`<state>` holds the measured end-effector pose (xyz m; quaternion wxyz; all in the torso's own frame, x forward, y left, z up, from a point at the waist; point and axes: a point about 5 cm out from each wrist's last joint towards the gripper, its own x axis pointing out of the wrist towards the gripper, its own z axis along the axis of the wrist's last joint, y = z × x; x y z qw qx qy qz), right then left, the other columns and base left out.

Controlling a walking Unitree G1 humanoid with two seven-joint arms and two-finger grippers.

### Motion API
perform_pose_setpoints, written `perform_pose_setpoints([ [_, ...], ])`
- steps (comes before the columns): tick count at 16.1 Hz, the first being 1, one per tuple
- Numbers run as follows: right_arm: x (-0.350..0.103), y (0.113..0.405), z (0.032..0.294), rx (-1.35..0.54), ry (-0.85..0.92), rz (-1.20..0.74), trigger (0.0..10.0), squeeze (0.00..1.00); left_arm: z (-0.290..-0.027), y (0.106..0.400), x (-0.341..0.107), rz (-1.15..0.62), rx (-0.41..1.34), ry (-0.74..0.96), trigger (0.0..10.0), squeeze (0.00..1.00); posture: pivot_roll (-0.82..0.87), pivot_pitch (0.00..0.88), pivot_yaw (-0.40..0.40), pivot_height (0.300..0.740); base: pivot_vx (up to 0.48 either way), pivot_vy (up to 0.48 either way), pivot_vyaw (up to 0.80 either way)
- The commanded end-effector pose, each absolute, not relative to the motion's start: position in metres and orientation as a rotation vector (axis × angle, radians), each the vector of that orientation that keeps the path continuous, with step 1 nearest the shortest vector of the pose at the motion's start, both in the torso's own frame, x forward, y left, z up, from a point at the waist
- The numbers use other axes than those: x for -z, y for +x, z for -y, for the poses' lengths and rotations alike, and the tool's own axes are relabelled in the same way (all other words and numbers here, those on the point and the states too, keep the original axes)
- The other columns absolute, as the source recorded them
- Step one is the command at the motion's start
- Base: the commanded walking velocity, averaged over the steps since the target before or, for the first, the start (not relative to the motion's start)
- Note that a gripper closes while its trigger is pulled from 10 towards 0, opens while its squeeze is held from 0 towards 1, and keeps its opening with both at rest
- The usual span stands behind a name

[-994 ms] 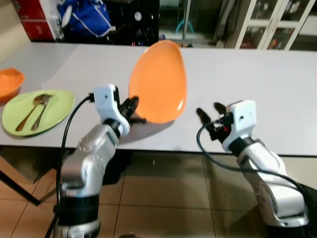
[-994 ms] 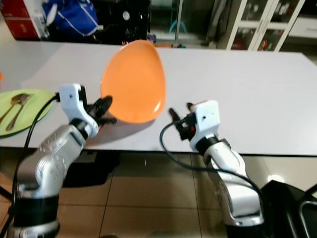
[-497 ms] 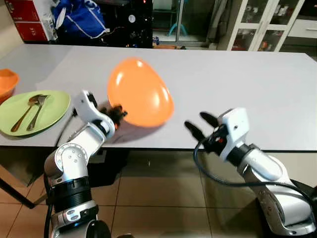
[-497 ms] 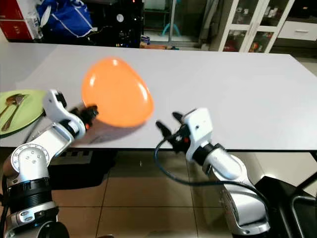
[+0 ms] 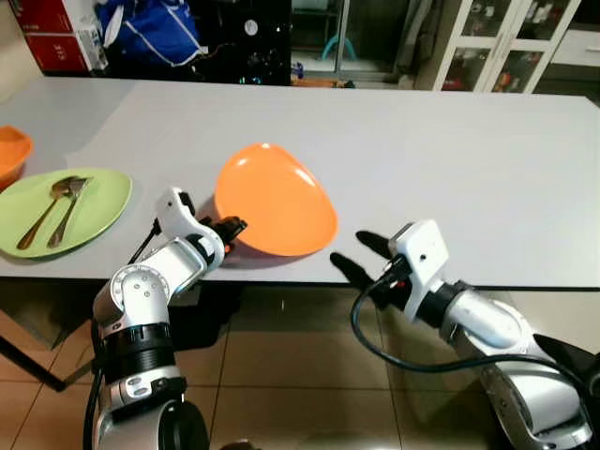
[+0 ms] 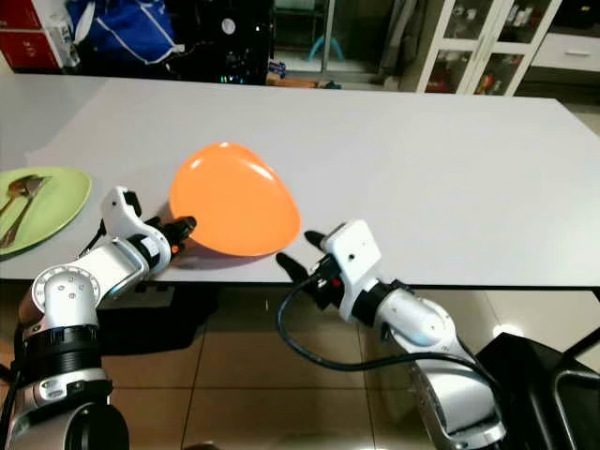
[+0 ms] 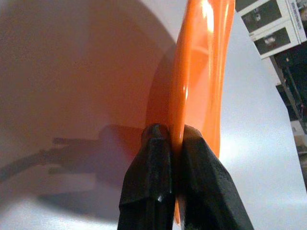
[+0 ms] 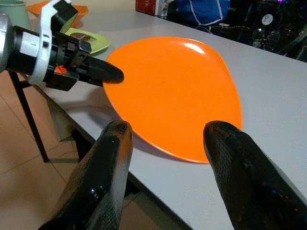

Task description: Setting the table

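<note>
An orange plate (image 5: 277, 199) lies low and nearly flat over the near edge of the white table (image 5: 450, 159). My left gripper (image 5: 231, 228) is shut on the plate's near left rim; in the left wrist view both black fingers (image 7: 158, 177) pinch the orange edge (image 7: 196, 72). My right gripper (image 5: 354, 255) hangs open just off the table's front edge, to the right of the plate, fingers (image 8: 110, 167) spread with nothing between them. A green plate (image 5: 61, 208) with a spoon and a fork rests at the left.
An orange bowl (image 5: 11, 155) sits at the far left edge of the table. Behind the table are a blue bag (image 5: 150, 28), red boxes (image 5: 56, 28) and a white glass-door cabinet (image 5: 497, 42). Tiled floor (image 5: 300, 375) lies below the near edge.
The orange plate has come down from nearly upright to almost flat on the table. My left arm has lowered with it. My right gripper has dropped a little. The camera has shifted.
</note>
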<state>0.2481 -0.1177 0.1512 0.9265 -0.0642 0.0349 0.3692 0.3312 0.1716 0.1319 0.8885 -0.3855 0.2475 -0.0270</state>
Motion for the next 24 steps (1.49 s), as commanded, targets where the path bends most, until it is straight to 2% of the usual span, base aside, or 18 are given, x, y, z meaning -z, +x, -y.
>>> perform_pose_setpoints([
  [1,-0.152,0.247,0.117,-0.76,-0.154,-0.075,10.0,0.0,-0.176,0.334,-0.13,-0.518,0.027,-0.785,10.0,0.0,-0.02,0.0,0.0,0.74,0.0,0.0,0.0],
  [4,-0.152,0.247,0.116,-0.762,-0.154,-0.076,10.0,0.0,-0.184,0.341,-0.121,-0.522,-0.006,-0.805,10.0,0.0,-0.02,0.0,-0.004,0.74,0.0,0.0,0.0],
  [5,-0.151,0.247,0.115,-0.761,-0.154,-0.076,10.0,0.0,-0.187,0.344,-0.116,-0.53,-0.015,-0.826,10.0,0.91,-0.02,0.001,-0.007,0.74,0.0,0.0,0.0],
  [6,-0.151,0.247,0.115,-0.76,-0.154,-0.075,10.0,0.0,-0.187,0.345,-0.115,-0.532,-0.016,-0.831,10.0,1.0,-0.02,0.001,-0.007,0.74,0.0,0.0,0.0],
  [8,-0.151,0.247,0.115,-0.749,-0.155,-0.073,10.0,0.0,-0.191,0.352,-0.111,-0.538,-0.028,-0.767,10.0,1.0,-0.02,0.005,-0.005,0.74,0.0,0.0,0.0],
  [15,-0.149,0.245,0.115,-0.747,-0.153,-0.081,10.0,0.0,-0.193,0.356,-0.108,-0.579,-0.024,-0.712,10.0,1.0,-0.02,0.014,-0.005,0.74,0.0,0.0,0.0],
  [24,-0.147,0.245,0.115,-0.752,-0.145,-0.087,10.0,0.0,-0.192,0.35,-0.117,-0.57,-0.078,-0.488,10.0,1.0,-0.01,0.008,-0.001,0.74,0.0,0.0,0.0],
])
